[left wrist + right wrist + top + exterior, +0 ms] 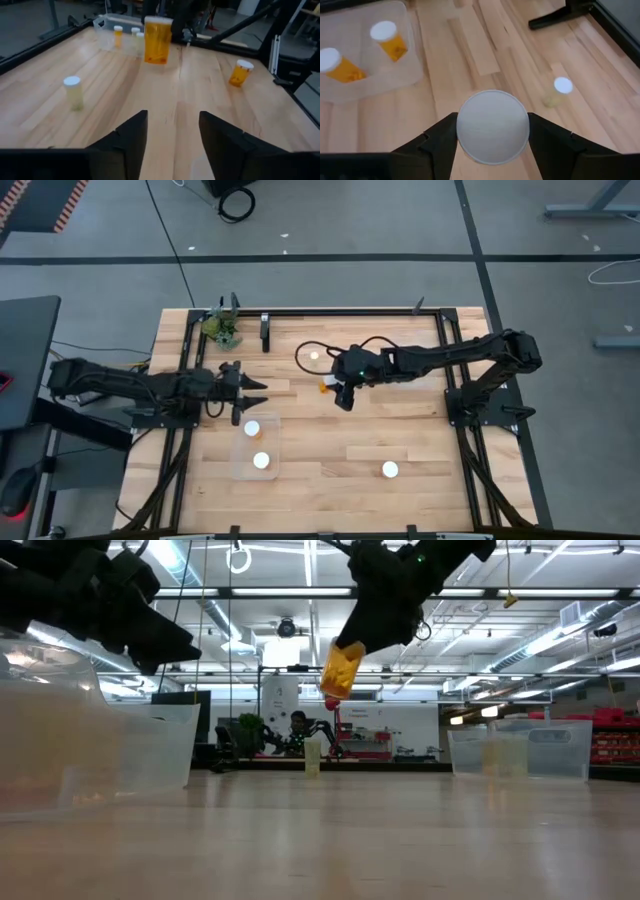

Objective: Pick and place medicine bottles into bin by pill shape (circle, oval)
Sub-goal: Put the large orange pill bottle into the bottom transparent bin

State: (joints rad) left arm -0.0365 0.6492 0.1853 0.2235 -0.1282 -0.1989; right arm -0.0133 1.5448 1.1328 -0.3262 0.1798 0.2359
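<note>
Medicine bottles: small amber translucent bottles with round white caps; I count five in the overhead view.
In the bin: two, standing in the clear plastic bin (256, 450) by the left arm.
In the air: one wide-capped amber bottle (341, 669), clamped in the right gripper (345, 393) above mid-bench.
Loose on the wooden bench (330, 470): two.
Left gripper (252, 392): fingers spread, empty, just beside the bin.
Progress: roughly halfway by my reckoning.

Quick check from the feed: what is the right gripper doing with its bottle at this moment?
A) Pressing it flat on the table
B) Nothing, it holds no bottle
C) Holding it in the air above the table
C: the right gripper clamps a medicine bottle hanging clear above the table in the low view.
</note>
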